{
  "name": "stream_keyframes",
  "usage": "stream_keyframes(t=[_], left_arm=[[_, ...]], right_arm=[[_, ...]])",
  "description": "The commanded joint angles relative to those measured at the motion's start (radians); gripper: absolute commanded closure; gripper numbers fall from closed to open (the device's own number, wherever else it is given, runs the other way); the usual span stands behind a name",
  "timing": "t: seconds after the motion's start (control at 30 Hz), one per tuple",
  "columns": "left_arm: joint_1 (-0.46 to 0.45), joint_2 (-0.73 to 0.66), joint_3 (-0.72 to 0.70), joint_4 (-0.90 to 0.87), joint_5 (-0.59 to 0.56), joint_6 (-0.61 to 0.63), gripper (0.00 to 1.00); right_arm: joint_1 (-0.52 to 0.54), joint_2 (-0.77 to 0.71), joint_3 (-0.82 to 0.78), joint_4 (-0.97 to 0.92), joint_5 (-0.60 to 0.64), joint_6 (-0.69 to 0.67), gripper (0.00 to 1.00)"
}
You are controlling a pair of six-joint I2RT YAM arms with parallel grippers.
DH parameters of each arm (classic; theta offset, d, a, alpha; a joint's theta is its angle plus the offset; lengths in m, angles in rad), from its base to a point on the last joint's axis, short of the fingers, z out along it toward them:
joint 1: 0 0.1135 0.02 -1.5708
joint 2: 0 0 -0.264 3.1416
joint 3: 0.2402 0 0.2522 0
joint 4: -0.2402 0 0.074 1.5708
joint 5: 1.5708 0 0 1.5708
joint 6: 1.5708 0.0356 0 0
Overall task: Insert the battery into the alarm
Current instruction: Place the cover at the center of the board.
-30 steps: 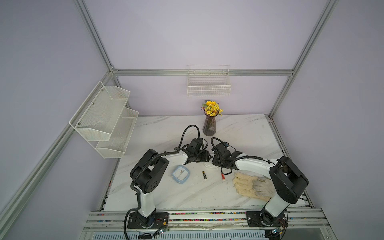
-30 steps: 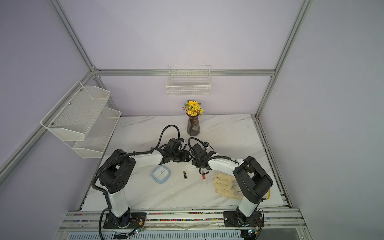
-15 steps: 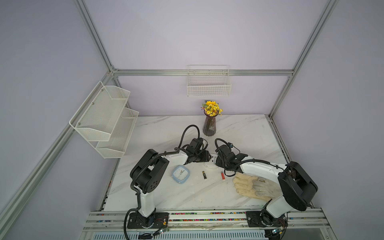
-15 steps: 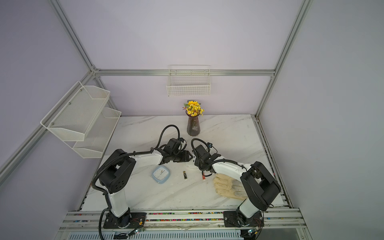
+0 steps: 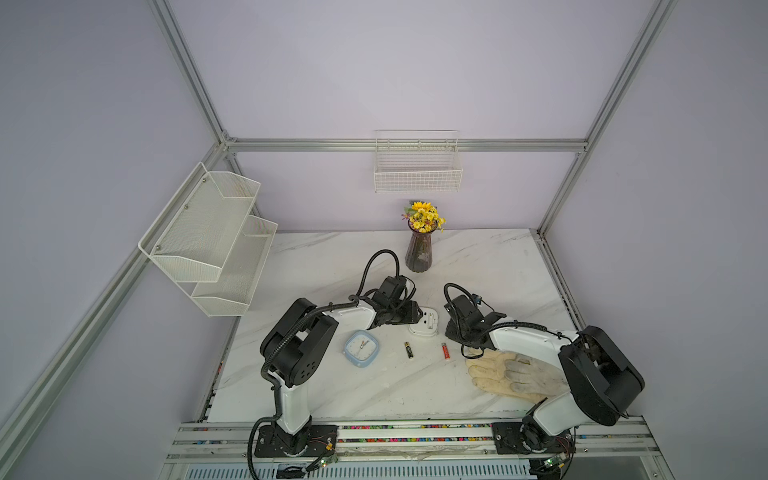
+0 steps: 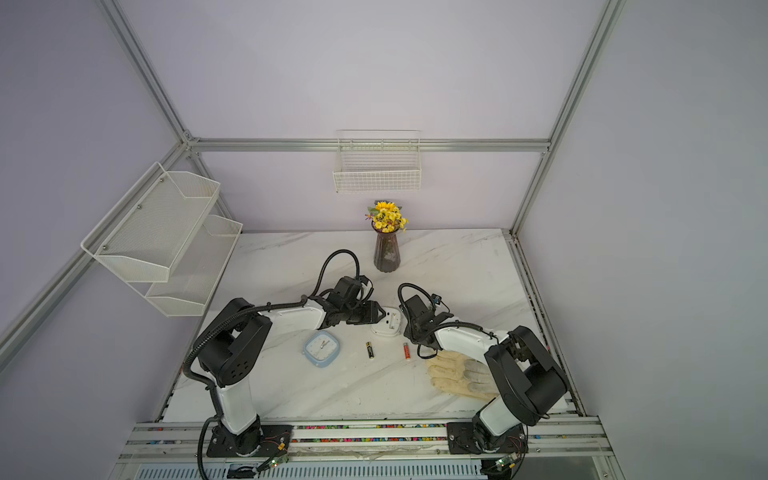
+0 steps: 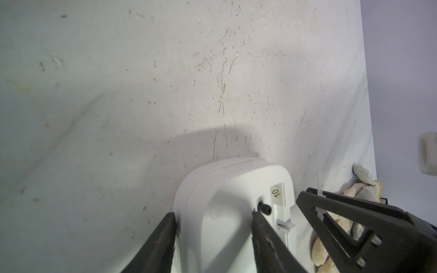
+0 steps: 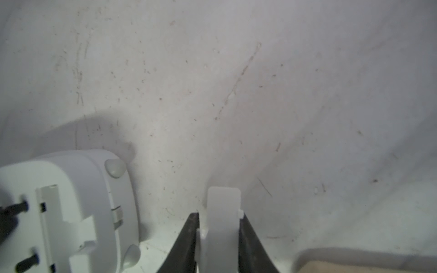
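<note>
While the left gripper (image 7: 214,215) pinches the smooth white plastic alarm (image 7: 236,189), the right gripper (image 8: 218,215), at its three o'clock, clamps a flat white battery cover (image 8: 223,201).

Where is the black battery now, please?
In both top views the black battery lies on the table between the blue clock and the red battery, in front of the alarm.

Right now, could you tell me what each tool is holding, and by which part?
Left tool: white alarm, by its side edge. Right tool: small white cover, by one end.
</note>
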Motion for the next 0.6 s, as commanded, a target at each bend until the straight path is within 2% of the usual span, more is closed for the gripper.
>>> stream_keyframes(t=[0.0, 0.1, 0.17, 0.27, 0.47, 0.57], left_arm=[[-0.01, 0.052, -0.032, -0.154, -0.043, 0.01, 0.49], [-0.01, 0.051, -0.028, -0.154, -0.037, 0.011, 0.49], [-0.011, 0.05, -0.025, -0.157, -0.031, 0.008, 0.49], [-0.01, 0.048, -0.022, -0.158, -0.03, 0.009, 0.49], [-0.011, 0.052, -0.023, -0.157, -0.024, 0.005, 0.49], [-0.011, 0.045, -0.025, -0.157, -0.026, 0.004, 0.49]], right_arm=[[-0.004, 0.006, -0.016, -0.03, 0.0, 0.032, 0.68], [-0.005, 0.004, -0.019, -0.053, 0.002, 0.037, 0.62], [-0.004, -0.003, -0.013, -0.078, 0.0, 0.04, 0.53], [-0.005, -0.028, 0.006, -0.15, 0.005, 0.042, 0.44], [-0.004, -0.16, 0.059, -0.225, 0.007, -0.032, 0.45], [0.027, -0.187, 0.113, -0.247, -0.018, -0.09, 0.49]])
